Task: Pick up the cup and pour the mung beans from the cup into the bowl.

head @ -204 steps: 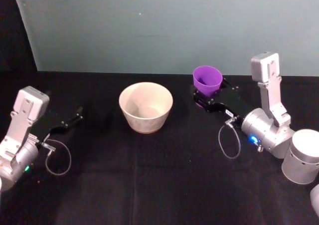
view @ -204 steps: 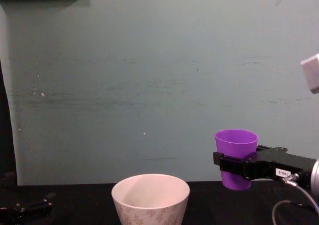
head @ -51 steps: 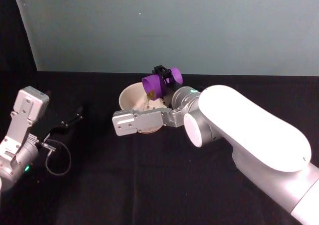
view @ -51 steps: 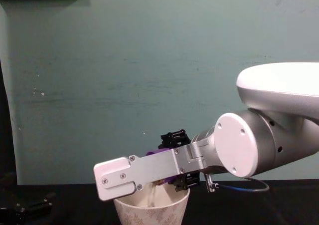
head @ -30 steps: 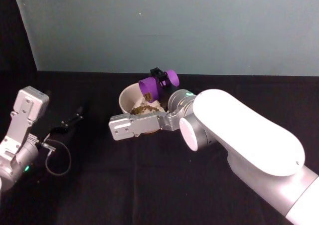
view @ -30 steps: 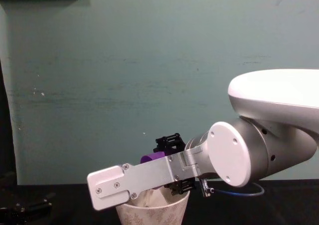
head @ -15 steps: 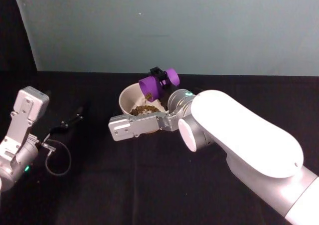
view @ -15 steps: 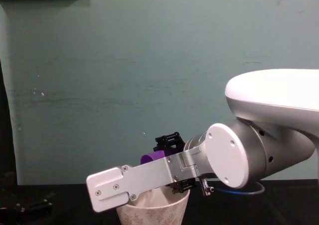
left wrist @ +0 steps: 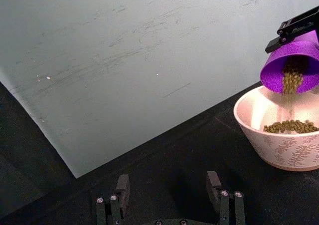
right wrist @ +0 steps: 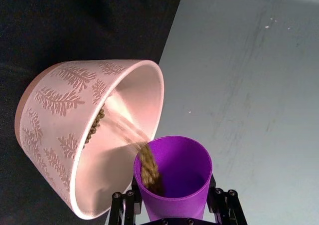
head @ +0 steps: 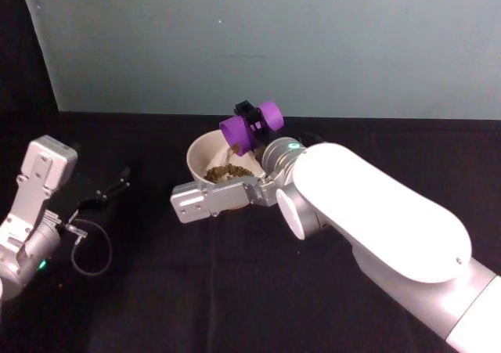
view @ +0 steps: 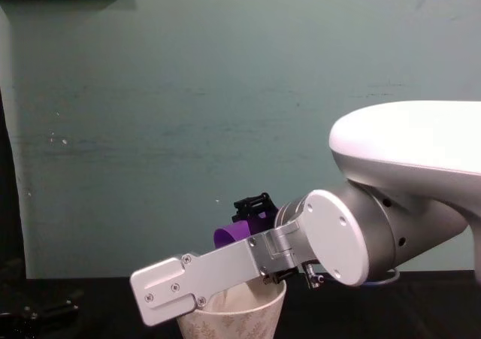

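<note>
Mung beans [right wrist: 148, 171] stream as the right hand [right wrist: 172, 211], clamped on the tipped cup [head: 250, 127], hovers directly above the bowl [right wrist: 55, 110].

cup [head: 249, 127] above bowl [head: 194, 153] | beans [head: 227, 171] in bowl | left tool [head: 117, 184] left of bowl

You get soft, even light on the teal wall [view: 225, 91], while the black table [head: 196, 290] stays dim at its near edge. The right arm's white shell [head: 376, 212] glares bright, and the bowl [left wrist: 255, 116] glows pale on its inner wall.
</note>
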